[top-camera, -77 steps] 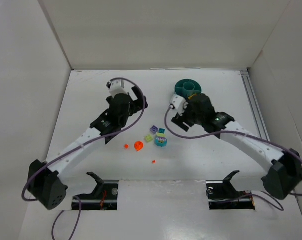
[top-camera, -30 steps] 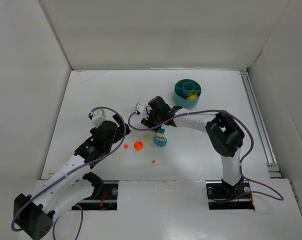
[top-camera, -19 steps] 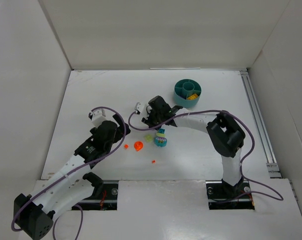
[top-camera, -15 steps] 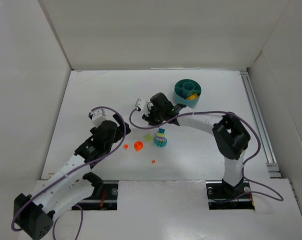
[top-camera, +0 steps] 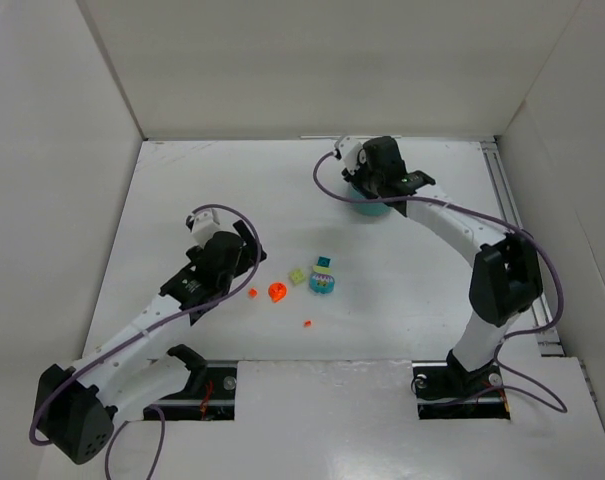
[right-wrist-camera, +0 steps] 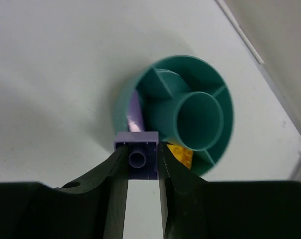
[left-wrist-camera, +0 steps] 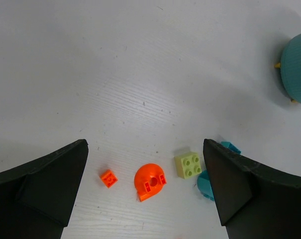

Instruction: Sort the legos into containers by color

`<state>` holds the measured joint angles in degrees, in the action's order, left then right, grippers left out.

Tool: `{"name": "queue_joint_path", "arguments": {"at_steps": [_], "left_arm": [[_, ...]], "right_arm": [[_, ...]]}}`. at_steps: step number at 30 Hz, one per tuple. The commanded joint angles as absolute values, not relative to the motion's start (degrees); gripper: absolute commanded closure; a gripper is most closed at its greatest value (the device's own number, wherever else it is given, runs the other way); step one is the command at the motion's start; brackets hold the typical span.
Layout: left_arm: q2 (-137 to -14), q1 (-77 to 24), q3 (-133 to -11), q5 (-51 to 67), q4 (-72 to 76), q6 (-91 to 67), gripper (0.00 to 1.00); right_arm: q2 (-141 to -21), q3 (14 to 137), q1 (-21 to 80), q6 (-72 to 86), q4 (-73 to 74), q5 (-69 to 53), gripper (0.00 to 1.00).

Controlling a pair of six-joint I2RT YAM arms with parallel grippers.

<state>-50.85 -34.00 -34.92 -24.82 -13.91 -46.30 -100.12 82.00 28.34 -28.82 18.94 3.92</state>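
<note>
My right gripper [right-wrist-camera: 140, 148] pinched a purple brick [right-wrist-camera: 137, 163] over the tub [right-wrist-camera: 216, 85]. At its 7 o'clock, orange, green and teal legos [left-wrist-camera: 188, 164] lay unsorted. My left gripper [left-wrist-camera: 144, 149] was spread wide, empty.

I count one teal tub [right-wrist-camera: 162, 82], three orange-red: round piece [left-wrist-camera: 150, 181], small orange brick [left-wrist-camera: 108, 178], orange speck [top-camera: 307, 323], one light green brick [left-wrist-camera: 188, 165], two teal as best I can tell: teal lump [top-camera: 322, 285], teal block [top-camera: 324, 262], two purple: purple brick [right-wrist-camera: 137, 158], purple sliver [right-wrist-camera: 135, 112], one yellow piece [right-wrist-camera: 180, 152]
</note>
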Motion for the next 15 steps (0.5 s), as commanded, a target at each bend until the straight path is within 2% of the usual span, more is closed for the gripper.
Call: {"name": "queue_joint_path", "arguments": {"at_steps": [1, 6, 15], "left_arm": [[-52.47, -33.23, -38.66, -26.19, -10.99, -44.57, 0.00], [-55.19, -32.70, -39.81, -24.96, -9.93, -43.42, 0.00], [-56.78, -28.48, -39.29, -18.81, -7.65, -41.14, 0.00]], "right_arm": [[-100.98, 87.97, 28.30, -30.06, 21.00, 12.02, 0.88], [-105.02, 93.85, 28.30, -31.11, 22.93, 17.57, 0.88], [-108.72, 95.71, 27.77, -30.50, 23.47, 18.11, 0.86]]}}
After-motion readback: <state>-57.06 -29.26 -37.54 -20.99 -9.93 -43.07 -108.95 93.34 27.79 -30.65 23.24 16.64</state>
